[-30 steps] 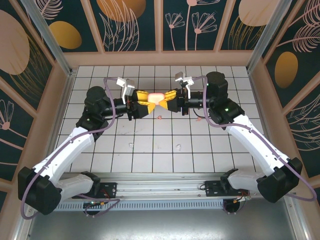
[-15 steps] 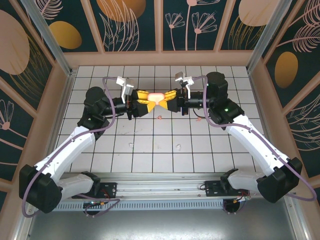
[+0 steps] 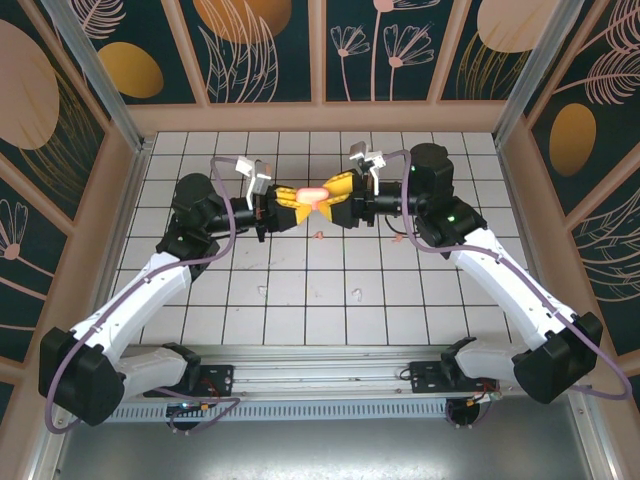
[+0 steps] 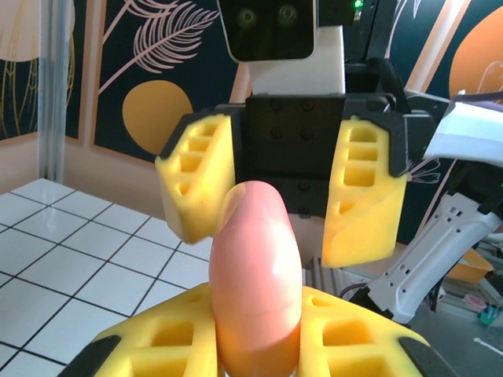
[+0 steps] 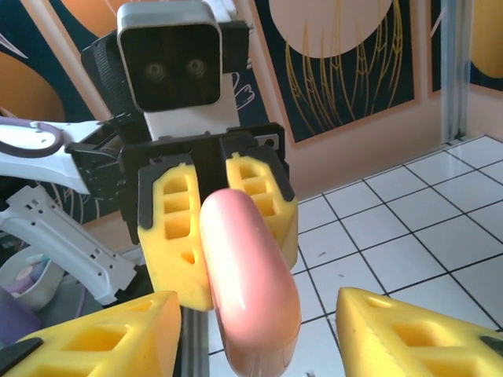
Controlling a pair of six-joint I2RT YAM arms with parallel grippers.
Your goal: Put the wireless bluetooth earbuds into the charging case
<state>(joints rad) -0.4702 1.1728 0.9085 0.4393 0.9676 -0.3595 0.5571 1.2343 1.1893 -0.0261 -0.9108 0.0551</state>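
White tiled table (image 3: pixel 300 322), leaf-patterned walls (image 3: pixel 385 50).

Pink case (image 4: pixel 255 259), gripped by left claw (image 4: pixel 255 345)

- Setting: a robotics laboratory test cell, not a home or a shop.
- Floor (image 3: pixel 400 300): a white tiled surface with a regular dark grid, boxed in on three sides.
- Wall panels (image 3: pixel 255 50): printed leaf and disc patterns, a staged backdrop rather than real furnishing.
- Aluminium posts (image 3: pixel 92 75): bare extruded metal framing at the corners of the cell.
- Rail (image 3: pixel 320 352): a metal mounting bar at the near edge, carrying the bases of the left arm (image 3: pixel 140 300) and the right arm (image 3: pixel 510 280).
- Camera module (image 4: pixel 271 27): a two-lens unit fixed on a wrist, typical of recording rigs.
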